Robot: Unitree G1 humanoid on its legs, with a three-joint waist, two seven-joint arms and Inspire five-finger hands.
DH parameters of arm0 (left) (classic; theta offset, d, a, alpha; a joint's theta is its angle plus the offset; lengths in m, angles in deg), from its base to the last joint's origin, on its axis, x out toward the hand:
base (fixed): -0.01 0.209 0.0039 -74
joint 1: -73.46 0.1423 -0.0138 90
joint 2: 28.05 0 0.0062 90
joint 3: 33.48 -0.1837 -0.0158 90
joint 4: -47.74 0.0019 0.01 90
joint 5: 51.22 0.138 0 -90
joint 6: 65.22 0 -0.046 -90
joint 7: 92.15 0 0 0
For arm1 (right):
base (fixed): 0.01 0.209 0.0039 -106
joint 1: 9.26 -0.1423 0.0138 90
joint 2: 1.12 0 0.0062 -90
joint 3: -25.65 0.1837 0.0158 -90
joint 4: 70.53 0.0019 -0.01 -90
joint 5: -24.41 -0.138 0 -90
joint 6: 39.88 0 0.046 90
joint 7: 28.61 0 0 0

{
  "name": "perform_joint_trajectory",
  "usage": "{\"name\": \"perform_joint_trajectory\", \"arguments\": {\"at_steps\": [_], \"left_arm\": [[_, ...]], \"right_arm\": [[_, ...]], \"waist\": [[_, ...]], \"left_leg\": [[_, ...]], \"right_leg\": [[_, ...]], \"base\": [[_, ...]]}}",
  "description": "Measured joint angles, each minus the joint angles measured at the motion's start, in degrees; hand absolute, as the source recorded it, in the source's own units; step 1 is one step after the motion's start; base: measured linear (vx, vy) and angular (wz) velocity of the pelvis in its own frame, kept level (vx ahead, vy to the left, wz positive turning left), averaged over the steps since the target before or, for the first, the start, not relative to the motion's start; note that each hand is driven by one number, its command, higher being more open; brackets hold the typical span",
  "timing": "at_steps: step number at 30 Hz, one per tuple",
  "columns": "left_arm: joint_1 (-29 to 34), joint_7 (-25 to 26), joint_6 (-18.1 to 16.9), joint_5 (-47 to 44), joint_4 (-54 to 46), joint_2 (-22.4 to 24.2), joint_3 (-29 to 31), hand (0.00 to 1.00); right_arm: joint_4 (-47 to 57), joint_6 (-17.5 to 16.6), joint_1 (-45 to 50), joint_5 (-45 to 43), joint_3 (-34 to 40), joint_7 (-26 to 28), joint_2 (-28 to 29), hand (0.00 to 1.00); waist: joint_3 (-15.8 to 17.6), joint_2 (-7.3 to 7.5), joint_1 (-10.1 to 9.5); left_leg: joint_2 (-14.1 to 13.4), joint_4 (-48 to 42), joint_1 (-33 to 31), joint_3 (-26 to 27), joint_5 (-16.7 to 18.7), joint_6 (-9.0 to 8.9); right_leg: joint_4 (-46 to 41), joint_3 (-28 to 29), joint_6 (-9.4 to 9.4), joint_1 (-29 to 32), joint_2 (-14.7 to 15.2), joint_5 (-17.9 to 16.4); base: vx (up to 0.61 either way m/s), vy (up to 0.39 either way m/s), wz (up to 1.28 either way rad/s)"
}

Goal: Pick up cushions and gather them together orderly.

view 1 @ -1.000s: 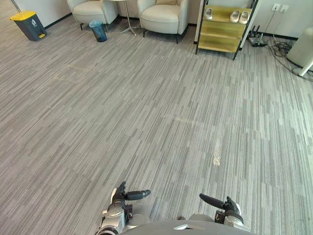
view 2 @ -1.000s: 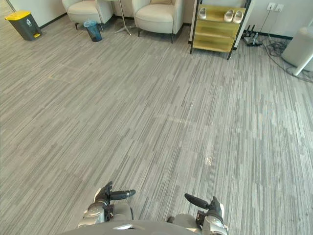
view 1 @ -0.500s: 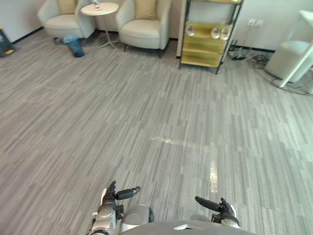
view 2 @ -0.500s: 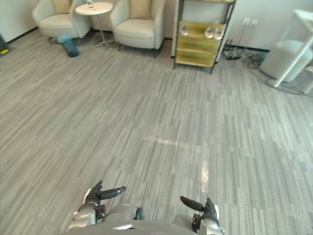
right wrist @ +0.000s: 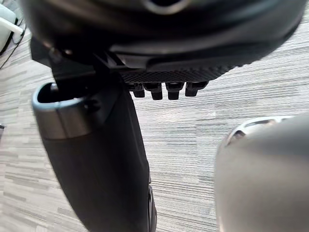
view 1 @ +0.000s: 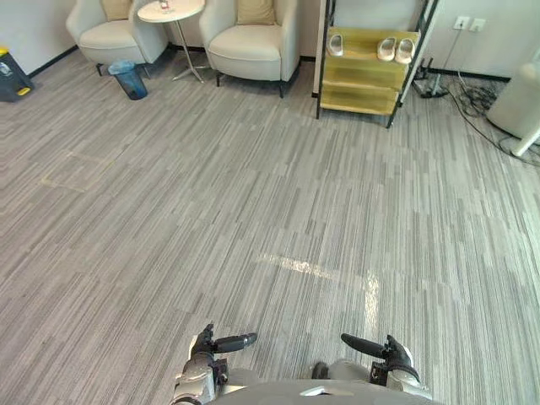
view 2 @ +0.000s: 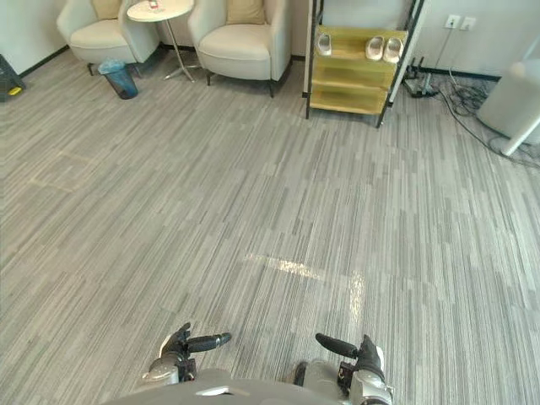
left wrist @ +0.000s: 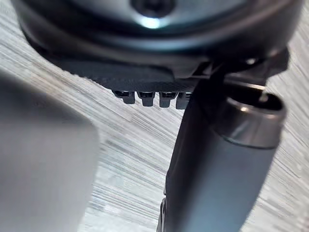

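Far across the grey carpet stand two cream armchairs. A tan cushion (view 1: 256, 10) leans against the back of the right armchair (view 1: 251, 46). Another tan cushion (view 1: 116, 8) sits in the left armchair (view 1: 105, 34). My left hand (view 1: 211, 347) and right hand (view 1: 391, 354) hang low in front of me, far from the cushions. Each thumb points inward. In the left wrist view the left hand (left wrist: 219, 164) has relaxed fingers and holds nothing. The right hand (right wrist: 96, 159) in the right wrist view looks the same, with carpet beyond it.
A round side table (view 1: 171, 11) stands between the armchairs, with a blue waste bin (view 1: 129, 78) in front. A yellow shelf unit (view 1: 364, 76) holding slippers is at the back right. Cables (view 1: 475, 84) and a white base (view 1: 521, 99) lie far right, a dark bin (view 1: 11, 74) far left.
The whole picture has shifted, so the camera has moved; the armchairs and shelf sit differently in view. Both hands keep the same low, empty pose.
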State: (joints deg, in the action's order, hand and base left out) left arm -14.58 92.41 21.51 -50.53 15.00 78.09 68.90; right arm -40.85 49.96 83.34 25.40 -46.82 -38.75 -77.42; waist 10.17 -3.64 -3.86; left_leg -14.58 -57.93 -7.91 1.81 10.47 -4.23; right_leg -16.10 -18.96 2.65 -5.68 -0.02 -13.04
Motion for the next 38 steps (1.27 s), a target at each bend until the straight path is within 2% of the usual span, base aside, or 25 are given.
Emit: {"name": "perform_joint_trajectory", "arguments": {"at_steps": [2,4,5,6,7,8,10,12,15,18,19,21,22,24,25,26,28,31,38], "left_arm": [[0.0,0.0,0.0,0.0,-0.8,-0.3,-0.2,1.00],[-0.2,0.0,0.0,0.0,-0.9,-0.4,-0.8,1.00],[-0.5,0.0,0.1,0.0,-1.0,-0.4,-0.8,1.00],[-0.5,0.1,0.1,0.1,-0.8,-0.5,-0.9,1.00],[-0.5,0.0,0.1,-0.2,-0.7,-0.4,-1.3,1.00],[-0.8,0.0,0.0,0.0,-0.7,-0.7,-1.5,1.00],[-1.1,0.3,-0.3,-0.3,-0.5,-2.5,-2.4,1.00],[-1.1,0.3,-0.2,-0.2,-0.1,-2.5,-2.4,1.00],[-0.8,0.3,-0.3,-0.1,0.3,-2.7,-2.4,1.00],[-0.7,0.0,0.0,-0.1,0.5,-2.3,-2.5,1.00],[-0.5,-0.1,0.1,-0.1,0.5,-2.4,-2.8,1.00],[-0.5,-0.1,0.1,-0.2,0.5,-3.4,-4.2,1.00],[-0.6,0.1,0.1,-0.1,0.7,-3.9,-4.9,1.00],[-0.7,0.1,0.1,-0.1,1.1,-3.9,-4.9,1.00],[-0.7,0.1,0.0,-0.2,1.1,-4.0,-4.9,1.00],[-1.0,0.1,0.0,-0.1,1.6,-4.1,-4.8,1.00],[-1.0,0.2,0.1,-0.1,2.4,-3.1,-4.6,1.00],[-0.5,0.1,0.1,-0.1,2.8,-2.6,-4.6,1.00],[-0.3,0.0,0.1,-0.1,3.3,-3.4,-5.2,1.00]], "right_arm": [[0.0,0.0,0.4,-0.2,0.0,-0.1,0.4,1.00],[-0.2,0.1,0.3,-0.2,0.4,-0.1,0.5,1.00],[-0.2,0.2,0.3,-0.7,0.6,-0.2,0.7,1.00],[-0.1,0.2,0.3,-0.9,1.2,-0.2,0.9,1.00],[-0.1,0.2,0.5,-1.0,1.8,-0.2,0.6,1.00],[-0.2,0.2,0.4,-1.0,1.6,-0.2,0.9,1.00],[-0.2,0.3,0.5,-1.0,1.5,-0.2,2.6,1.00],[-0.2,0.5,0.4,-1.0,1.6,0.0,2.6,1.00],[0.0,0.2,0.4,-0.5,1.6,0.0,2.6,1.00],[-0.4,0.2,0.6,0.3,1.5,0.2,2.2,1.00],[-0.2,0.5,0.4,0.3,1.7,0.1,2.0,1.00],[0.2,0.4,0.3,0.1,1.7,0.1,2.2,1.00],[0.3,0.3,0.4,0.2,1.2,0.2,2.6,1.00],[0.6,0.0,0.4,0.2,0.4,0.3,2.6,1.00],[0.6,-0.1,0.5,0.2,0.3,0.3,2.7,1.00],[0.3,-0.1,0.5,0.1,0.6,0.3,2.5,1.00],[-0.1,0.0,0.5,0.2,1.6,0.4,1.9,1.00],[-0.3,0.2,0.6,0.1,2.7,0.3,1.5,1.00],[-1.8,0.2,0.7,0.1,3.9,0.2,1.4,1.00]], "waist": [[0.1,0.52,-0.28],[0.1,0.54,-0.29],[0.2,0.71,-0.31],[0.3,0.86,-0.32],[0.3,0.32,-0.50],[0.8,1.49,-0.76],[0.7,4.16,-0.66],[0.8,4.22,-0.82],[0.2,3.90,-1.22],[0.0,3.65,-1.25],[0.0,3.44,-1.12],[0.4,4.77,-0.70],[0.2,5.30,-0.40],[0.1,5.38,-0.36],[-0.1,5.99,-0.43],[-0.5,5.92,-0.25],[-1.0,4.34,-0.34],[-1.5,3.39,0.31],[-2.6,4.11,0.56]], "left_leg": [[-0.2,-1.3,-3.8,3.0,2.2,0.23],[0.4,5.2,-5.0,3.8,3.8,0.08],[1.8,13.8,-5.0,3.9,4.3,0.01],[4.2,25.1,-4.6,3.1,2.6,0.10],[6.1,32.9,-3.7,1.5,-4.3,-0.04],[7.0,33.1,-2.9,2.1,-4.4,0.17],[10.0,35.4,-1.8,2.2,-4.4,1.04],[10.6,34.5,-1.0,2.7,-3.7,1.92],[10.3,35.2,1.2,4.1,-2.4,2.08],[10.1,38.0,3.5,5.3,-1.6,2.16],[10.1,39.2,4.8,5.8,-1.7,2.28],[10.7,40.2,6.9,5.8,-1.5,2.66],[10.8,40.4,7.7,5.3,-1.2,2.92],[10.8,40.6,7.9,4.6,-1.2,2.64],[11.5,40.1,7.6,4.2,-1.1,2.05],[11.8,39.7,7.2,3.4,-0.8,1.69],[10.9,40.5,6.5,3.4,-1.3,0.92],[10.1,42.0,7.6,3.1,-1.7,0.30],[9.4,44.9,9.1,2.9,-2.1,-0.28]], "right_leg": [[3.6,0.7,-0.20,-4.4,-0.1,0.1],[4.9,1.0,-0.47,-6.0,0.1,0.3],[5.3,1.3,-0.62,-6.7,0.7,0.3],[5.0,1.6,-1.80,-6.9,1.7,0.0],[4.6,2.3,-3.87,-7.3,2.0,-1.1],[4.7,2.6,-4.84,-7.6,2.9,-1.7],[6.4,4.9,-5.19,-8.0,5.1,-1.3],[6.0,5.6,-5.73,-9.1,5.9,-1.0],[5.3,8.1,-6.37,-9.5,6.2,0.0],[-2.3,10.1,-6.63,-5.8,6.9,-0.1],[-10.2,10.5,-6.68,-2.1,7.8,-0.1],[-21.4,10.6,-7.42,2.1,9.6,0.3],[-23.9,10.8,-6.87,4.1,10.4,-3.6],[-19.2,11.0,-6.64,6.0,9.9,-4.8],[-13.5,10.9,-6.94,6.7,9.7,-2.8],[-11.4,10.6,-7.15,5.5,9.6,-3.4],[-7.2,10.1,-7.05,4.6,8.4,-3.5],[-4.5,9.8,-6.58,2.8,7.1,-3.1],[3.2,9.5,-6.48,-0.9,5.1,0.4]], "base": [[0.26,-0.012,-0.14],[0.24,0.059,-0.14],[0.29,0.156,-0.10],[0.34,0.228,-0.14],[0.34,0.223,-0.10],[0.27,0.147,-0.02],[0.25,0.095,0.19],[0.17,0.071,0.12],[0.08,0.032,-0.30],[0.05,0.032,-0.31],[0.05,-0.011,-0.20],[0.05,-0.041,0.00],[0.04,-0.087,0.22],[0.04,-0.120,0.25],[0.04,-0.126,0.27],[0.06,-0.117,0.18],[0.07,-0.141,0.01],[0.06,-0.138,-0.01],[0.06,-0.021,0.00]]}}
